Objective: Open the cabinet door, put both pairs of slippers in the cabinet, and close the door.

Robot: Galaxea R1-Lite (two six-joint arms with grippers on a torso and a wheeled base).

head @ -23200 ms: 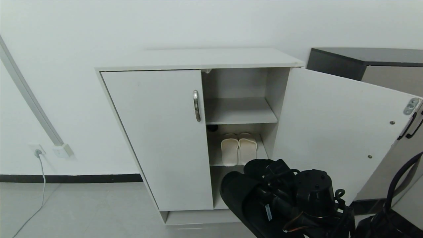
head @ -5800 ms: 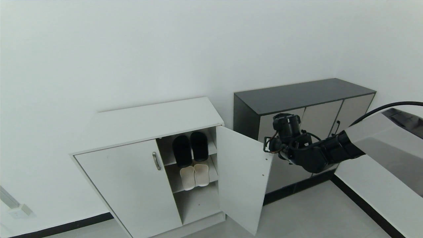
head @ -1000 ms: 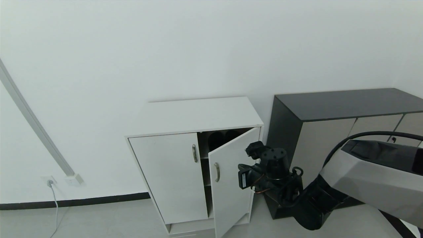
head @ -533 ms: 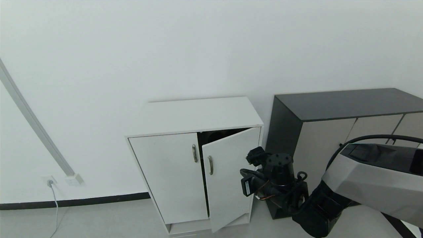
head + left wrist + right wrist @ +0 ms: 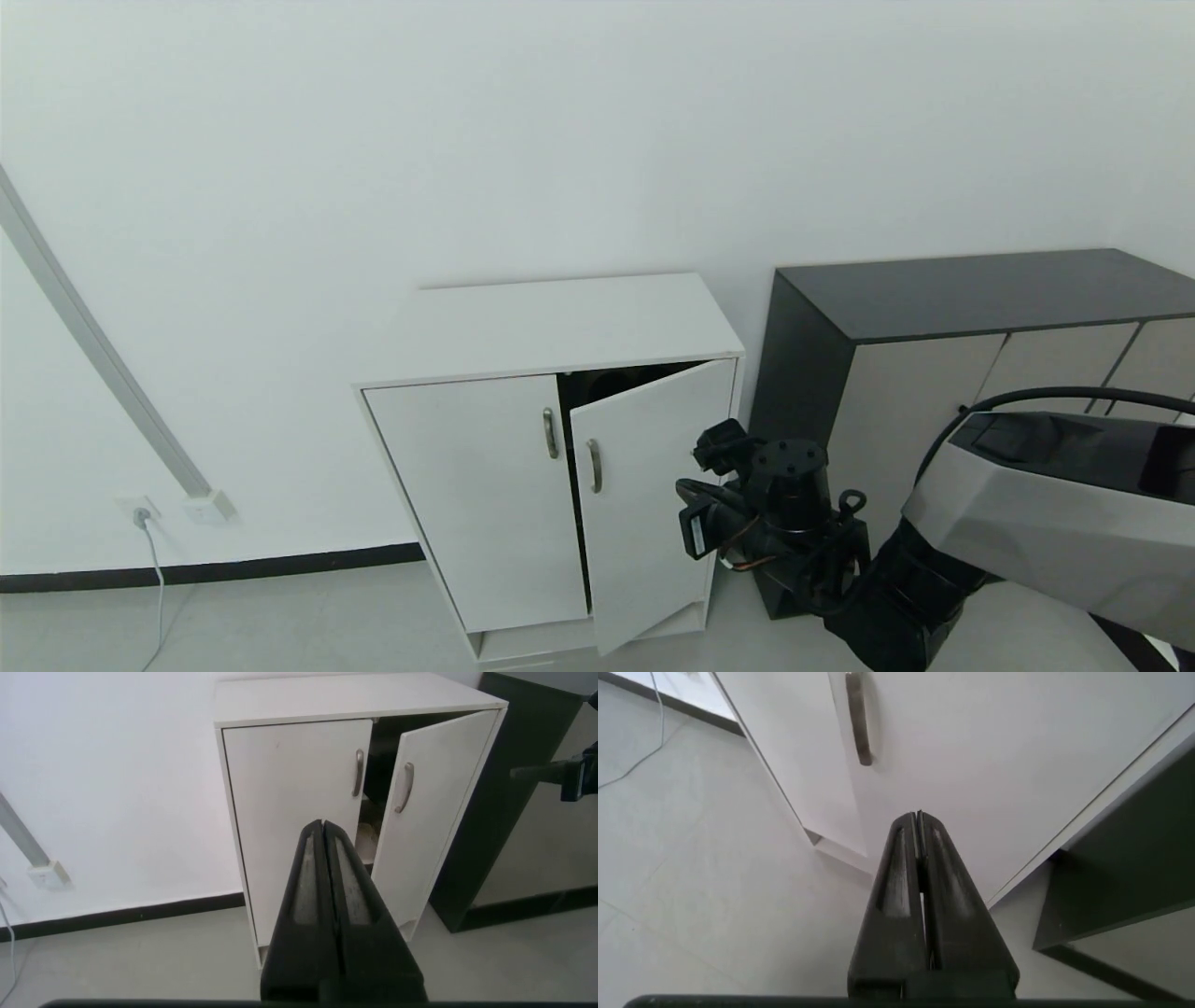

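White cabinet (image 5: 560, 322) stands against the wall on a grey floor (image 5: 280, 616); its left door (image 5: 476, 504) is flush shut; its right door (image 5: 644, 504) is ajar by a narrow wedge, free edge swung out a little from the left door's edge. Each door has a metal bar handle at its inner edge: left handle (image 5: 549, 433), right handle (image 5: 594, 466), near each other.

Through the gap the head view gives only dark interior; the left wrist view gives a pale shape (image 5: 370, 838) on a shelf behind the door edge; too little shows to call it slippers.

Right gripper (image 5: 920, 817): jaws pressed together, nothing between them; tip aimed at the outer face of the right door, below the handle and toward the hinge side; just beside the panel, contact cannot be told. Head view puts that arm low on the right, between the white cabinet and the dark cabinet (image 5: 934, 289).

Left gripper (image 5: 323, 826): jaws also closed flat on each other, empty; pointed at the white cabinet's front around the left door, well apart from it.

Dark cabinet sits just beside the white one on its right, grey door fronts, top at about the same height.

Wall: a socket with a plugged cable (image 5: 140, 513) low on the left; a slanted conduit (image 5: 93, 345) runs down to a box beside it; black skirting (image 5: 233, 565) along the floor line.
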